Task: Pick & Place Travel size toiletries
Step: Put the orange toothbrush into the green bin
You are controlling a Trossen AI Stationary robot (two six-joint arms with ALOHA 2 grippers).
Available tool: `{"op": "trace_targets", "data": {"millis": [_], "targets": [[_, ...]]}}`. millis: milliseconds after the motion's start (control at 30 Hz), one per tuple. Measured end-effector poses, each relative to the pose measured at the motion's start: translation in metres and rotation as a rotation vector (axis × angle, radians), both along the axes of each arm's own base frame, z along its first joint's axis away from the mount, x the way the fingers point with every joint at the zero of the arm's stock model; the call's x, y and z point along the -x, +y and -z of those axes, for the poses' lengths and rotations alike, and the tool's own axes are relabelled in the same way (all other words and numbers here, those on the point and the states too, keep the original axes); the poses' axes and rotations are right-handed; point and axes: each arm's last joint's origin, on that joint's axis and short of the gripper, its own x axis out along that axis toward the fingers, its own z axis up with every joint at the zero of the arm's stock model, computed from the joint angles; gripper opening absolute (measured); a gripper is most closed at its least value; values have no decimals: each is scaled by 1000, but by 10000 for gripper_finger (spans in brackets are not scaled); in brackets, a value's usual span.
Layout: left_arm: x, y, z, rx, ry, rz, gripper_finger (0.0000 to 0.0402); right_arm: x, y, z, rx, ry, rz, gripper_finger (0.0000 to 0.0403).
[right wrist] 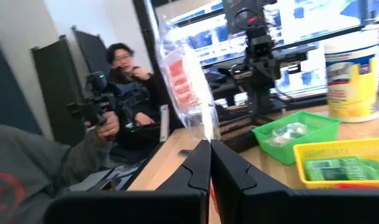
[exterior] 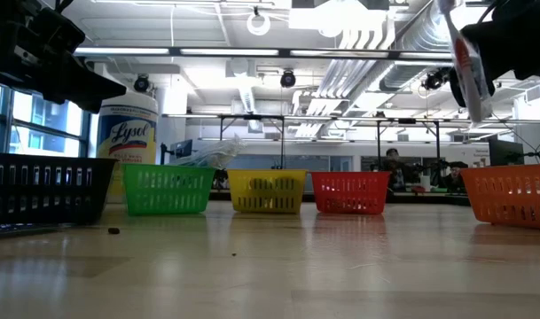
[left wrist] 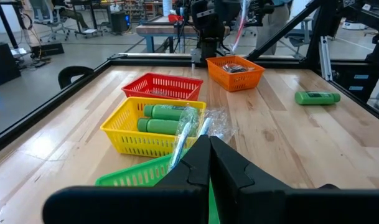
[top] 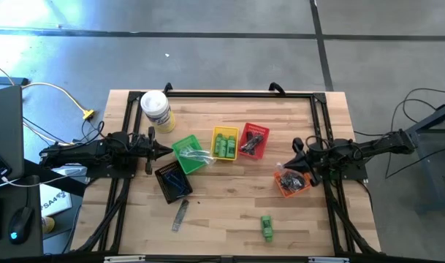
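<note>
My right gripper (top: 292,156) (right wrist: 210,144) hangs above the orange basket (top: 291,182) and is shut on a clear packet with red-orange print (right wrist: 182,84) (exterior: 465,62). The orange basket holds small dark pieces. My left gripper (top: 166,150) (left wrist: 209,142) is shut and sits at the left edge of the green basket (top: 189,154), where clear wrapped sticks (left wrist: 190,126) lie. Green mini bottles (left wrist: 164,119) lie in the yellow basket (top: 224,142). One green bottle (top: 267,226) and a grey comb (top: 180,215) rest flat on the table. My right gripper pinches the clear packet by its one end (right wrist: 205,134) between the two shut fingers. The rest of the packet sticks out beyond the fingertips. It is lifted clear of the table, tilted in the air over the orange basket (exterior: 509,195).
A red basket (top: 253,140) with dark items stands right of the yellow one; a black basket (top: 173,180) lies near the left gripper. The white canister (top: 156,109) stands at the far left. A black frame (top: 237,93) borders the table. People sit beyond the table.
</note>
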Motion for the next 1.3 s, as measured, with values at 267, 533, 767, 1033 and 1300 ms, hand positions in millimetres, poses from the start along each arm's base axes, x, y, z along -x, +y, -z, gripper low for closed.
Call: {"op": "trace_targets", "data": {"millis": [267, 533, 767, 1033, 1300], "targets": [[0, 0, 0, 0, 0, 0, 0, 0, 0, 0, -2, 1, 17, 2], [0, 0, 0, 0, 0, 0, 0, -1, -3, 13, 11, 135, 97, 2], [0, 0, 0, 0, 0, 0, 0, -6, -4, -1, -41, 111, 171, 2], [-1, 0, -2, -2, -35, -2, 0, -30, 1, -45, -3, 153, 187, 2], [-1, -1, -4, -25, -56, 39, 0, -89, 10, -81, 64, 352, 206, 2]]}}
